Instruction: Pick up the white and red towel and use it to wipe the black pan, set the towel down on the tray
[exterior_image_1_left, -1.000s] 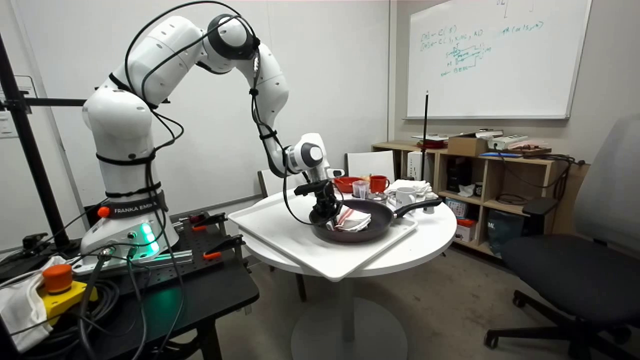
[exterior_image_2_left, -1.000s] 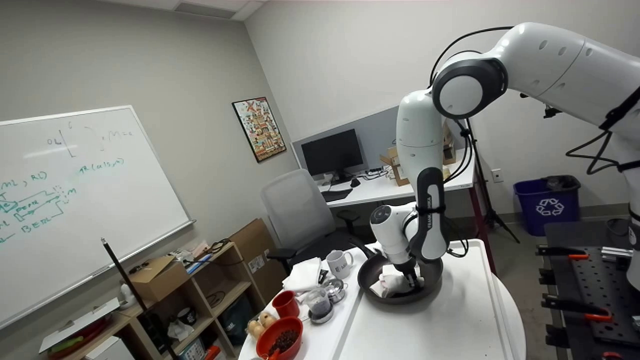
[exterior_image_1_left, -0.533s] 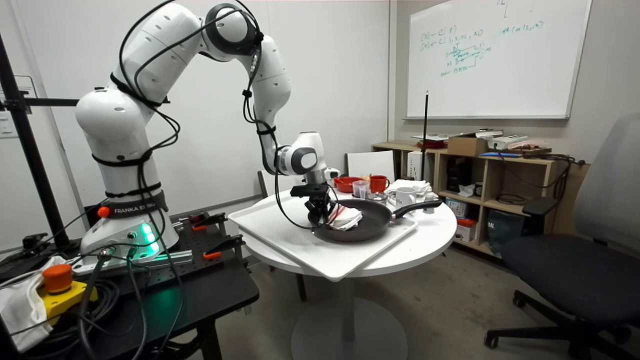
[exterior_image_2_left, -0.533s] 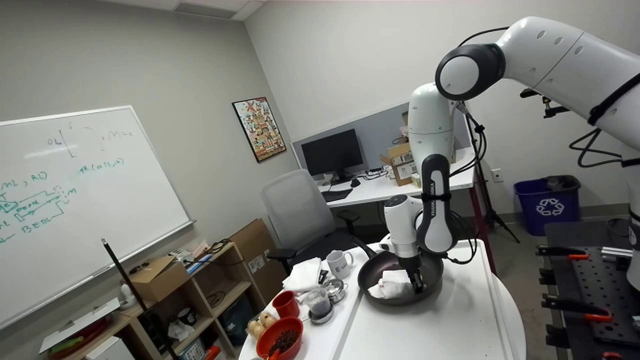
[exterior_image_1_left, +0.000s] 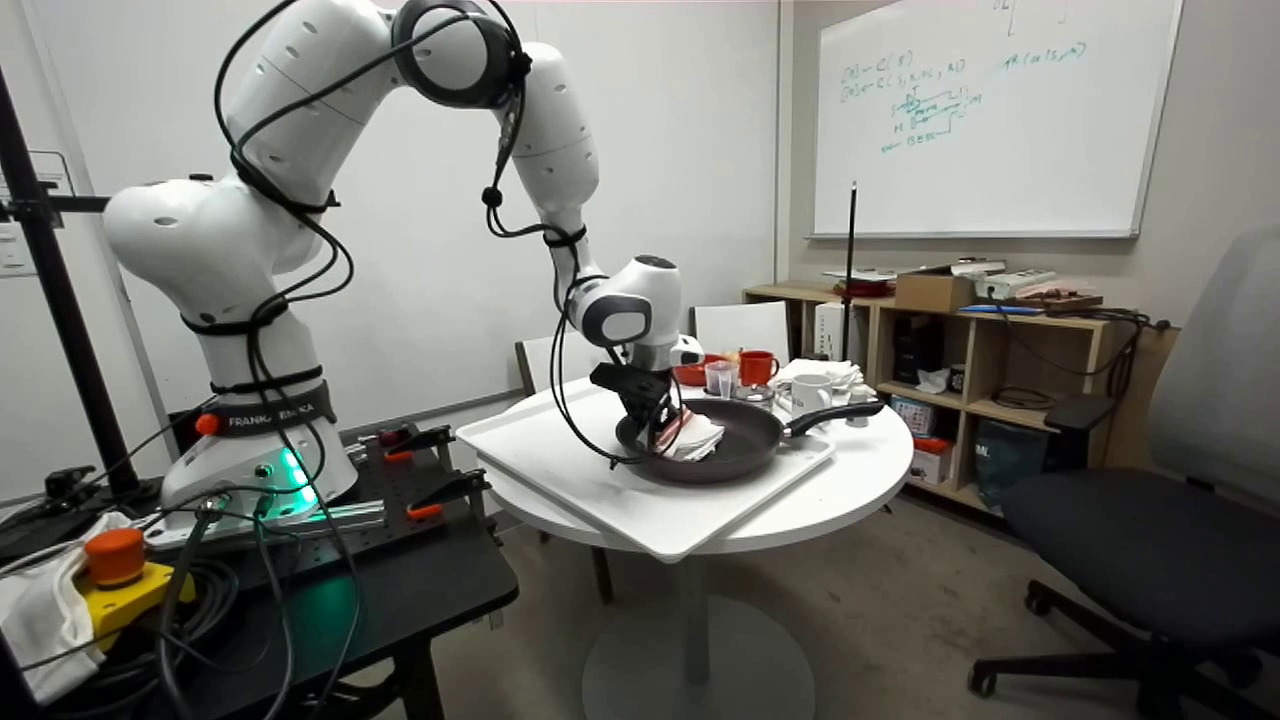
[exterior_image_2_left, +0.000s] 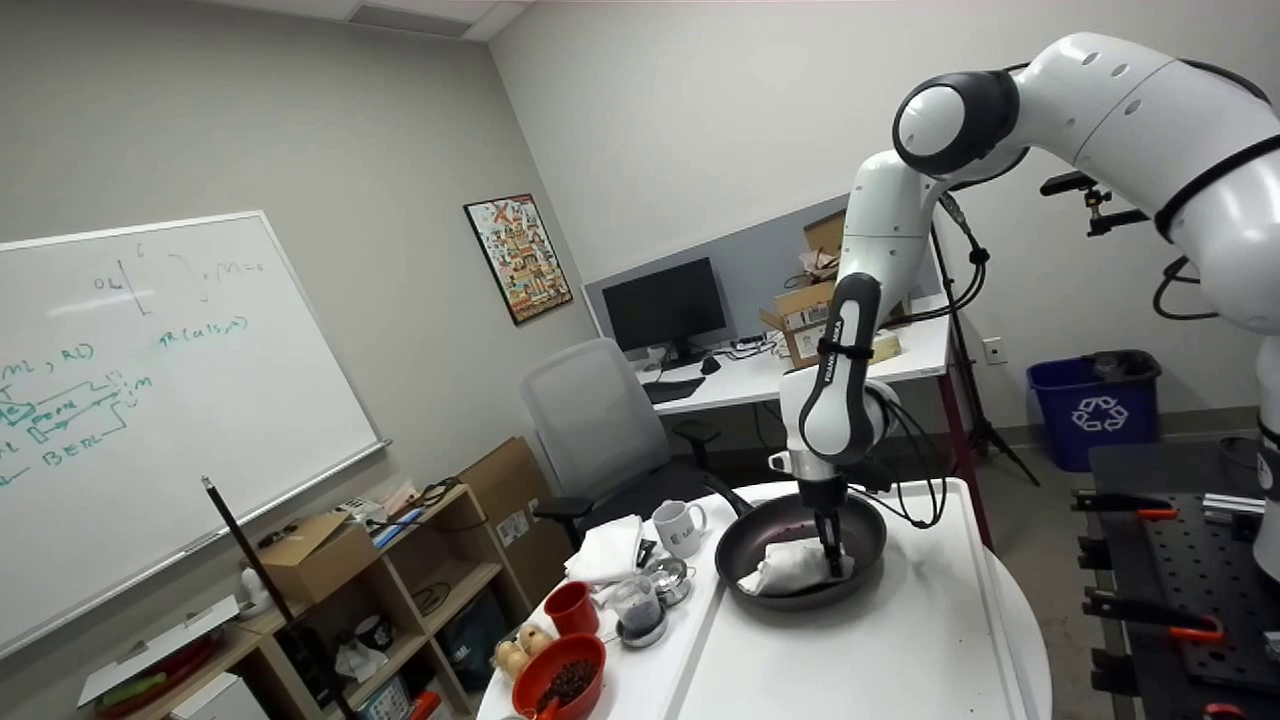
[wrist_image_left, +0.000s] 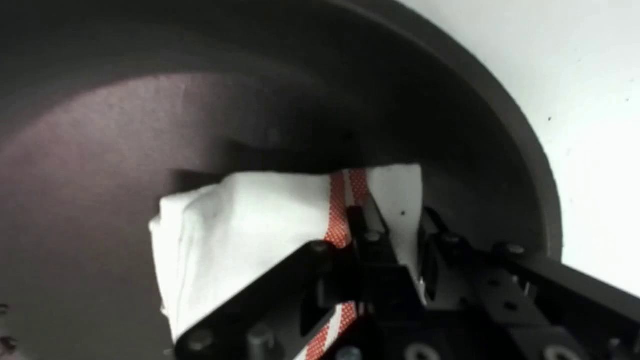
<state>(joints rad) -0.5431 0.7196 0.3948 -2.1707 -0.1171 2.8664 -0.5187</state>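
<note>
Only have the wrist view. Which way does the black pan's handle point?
Observer: In an exterior view, the handle points away from the robot's base.
Operator: Anything close to it?
Observer: A white mug stands near it, in both exterior views.
Operator: And what's under the pan?
Observer: A white tray with a low rim.
</note>
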